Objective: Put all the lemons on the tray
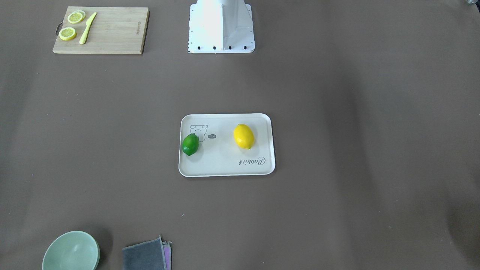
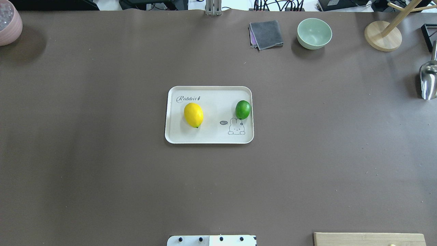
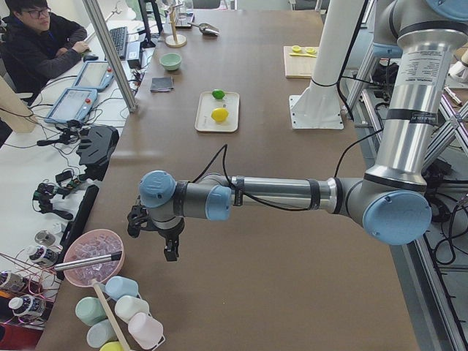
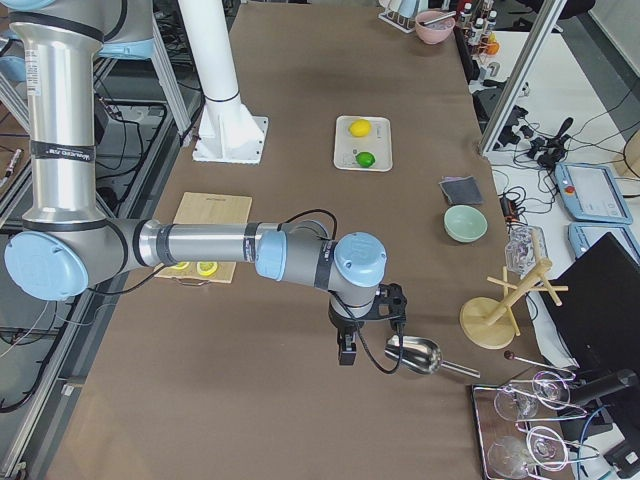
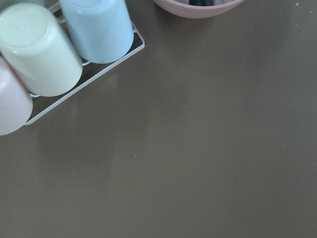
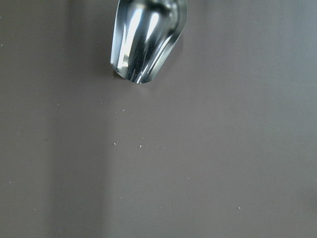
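The off-white tray (image 2: 208, 137) lies at the table's middle. The yellow lemon (image 2: 193, 114) rests on its left half and the green lemon (image 2: 242, 109) by its right rim, above the rabbit drawing. In the front-facing view the yellow lemon (image 1: 243, 136) and the green lemon (image 1: 190, 144) both lie on the tray (image 1: 225, 169). My left gripper (image 3: 170, 248) hangs over the table's far left end, well away from the tray. My right gripper (image 4: 346, 350) hangs over the far right end beside a metal scoop (image 4: 412, 354). I cannot tell whether either is open or shut.
A bamboo cutting board (image 1: 112, 33) with lemon slices (image 1: 67, 33) and a yellow knife (image 1: 87, 28) lies near the robot base (image 1: 220, 26). A green bowl (image 2: 314, 33), grey cloth (image 2: 266, 34), wooden stand (image 2: 382, 36) and pink bowl (image 2: 8, 22) line the far edge. Upturned cups (image 5: 44, 54) stand near the left gripper.
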Controlling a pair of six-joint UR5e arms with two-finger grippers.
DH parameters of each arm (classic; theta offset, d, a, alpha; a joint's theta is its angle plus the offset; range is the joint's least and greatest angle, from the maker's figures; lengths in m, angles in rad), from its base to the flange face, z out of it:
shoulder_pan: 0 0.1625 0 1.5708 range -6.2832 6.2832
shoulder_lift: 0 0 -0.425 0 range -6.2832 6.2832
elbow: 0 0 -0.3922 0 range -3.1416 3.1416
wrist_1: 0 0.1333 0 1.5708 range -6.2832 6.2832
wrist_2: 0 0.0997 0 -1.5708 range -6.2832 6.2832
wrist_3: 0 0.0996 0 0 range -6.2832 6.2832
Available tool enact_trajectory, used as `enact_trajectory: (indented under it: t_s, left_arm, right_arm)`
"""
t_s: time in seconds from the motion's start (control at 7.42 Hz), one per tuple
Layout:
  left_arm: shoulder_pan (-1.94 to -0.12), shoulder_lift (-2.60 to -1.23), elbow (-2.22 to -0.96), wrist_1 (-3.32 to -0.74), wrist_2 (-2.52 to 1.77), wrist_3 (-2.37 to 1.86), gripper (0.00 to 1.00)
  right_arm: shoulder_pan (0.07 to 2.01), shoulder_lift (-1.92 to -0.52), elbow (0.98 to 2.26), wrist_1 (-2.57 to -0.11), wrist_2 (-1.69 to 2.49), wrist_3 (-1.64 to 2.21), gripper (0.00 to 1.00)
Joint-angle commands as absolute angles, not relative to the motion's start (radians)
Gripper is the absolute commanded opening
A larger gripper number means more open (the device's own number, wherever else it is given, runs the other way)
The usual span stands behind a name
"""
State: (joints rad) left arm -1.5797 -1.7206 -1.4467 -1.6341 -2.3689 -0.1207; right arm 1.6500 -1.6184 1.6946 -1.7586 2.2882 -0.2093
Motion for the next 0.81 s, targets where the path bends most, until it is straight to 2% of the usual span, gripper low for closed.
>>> enact_trajectory:
  t_s: [0.0, 0.67]
  left_arm:
    - [-1.577, -1.720, -1.451, -1.641, -2.373, -0.121, 0.98]
    - [-1.575, -1.720, -1.448, -1.640, -2.373, -0.121, 0.98]
  right_arm:
    - [1.620, -1.612, 1.695, -1.737, 2.289, -0.209, 1.00]
    - [1.620, -1.623, 1.684, -1.740, 2.290, -0.209, 1.00]
